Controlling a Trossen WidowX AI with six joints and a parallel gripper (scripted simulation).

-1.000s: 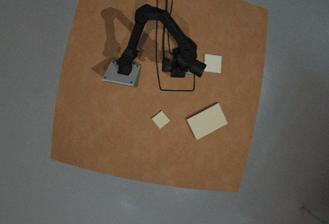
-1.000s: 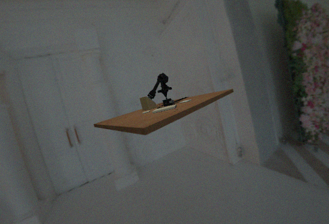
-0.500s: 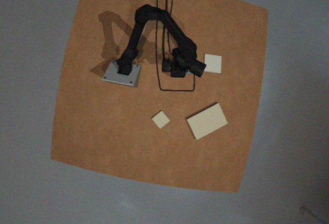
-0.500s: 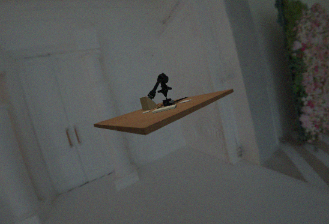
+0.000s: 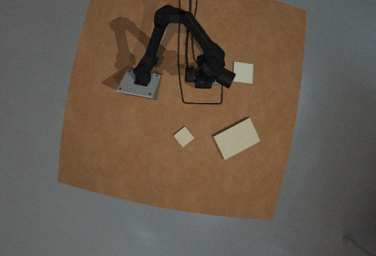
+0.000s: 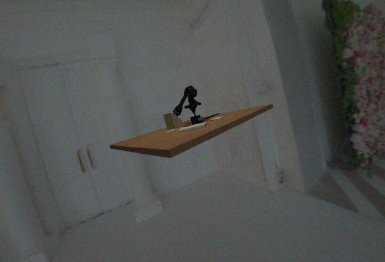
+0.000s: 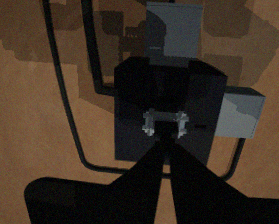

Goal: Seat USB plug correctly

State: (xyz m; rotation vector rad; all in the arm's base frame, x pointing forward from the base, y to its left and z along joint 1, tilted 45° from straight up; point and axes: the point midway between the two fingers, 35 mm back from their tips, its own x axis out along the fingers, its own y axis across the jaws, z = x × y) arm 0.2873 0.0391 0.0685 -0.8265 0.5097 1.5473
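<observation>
Mostly you lose the USB plug [image 7: 164, 129] behind the gripper [image 7: 165, 145], whose dark fingers pinch nearly shut on it above the socket [image 7: 164, 123] atop the power cube [image 7: 166, 110]; how it is turned or how deep it sits you cannot tell. From the top view, the arm [image 5: 206, 47] hides the power cube, and the exterior view shows everything too small. Around the power cube, black cables [image 5: 200, 102] loop close by, a cream square [image 5: 243, 72] lies just beside it, and a small tile [image 5: 183, 136] and larger cream slab [image 5: 237, 138] lie well apart on the table [image 5: 103, 145].
</observation>
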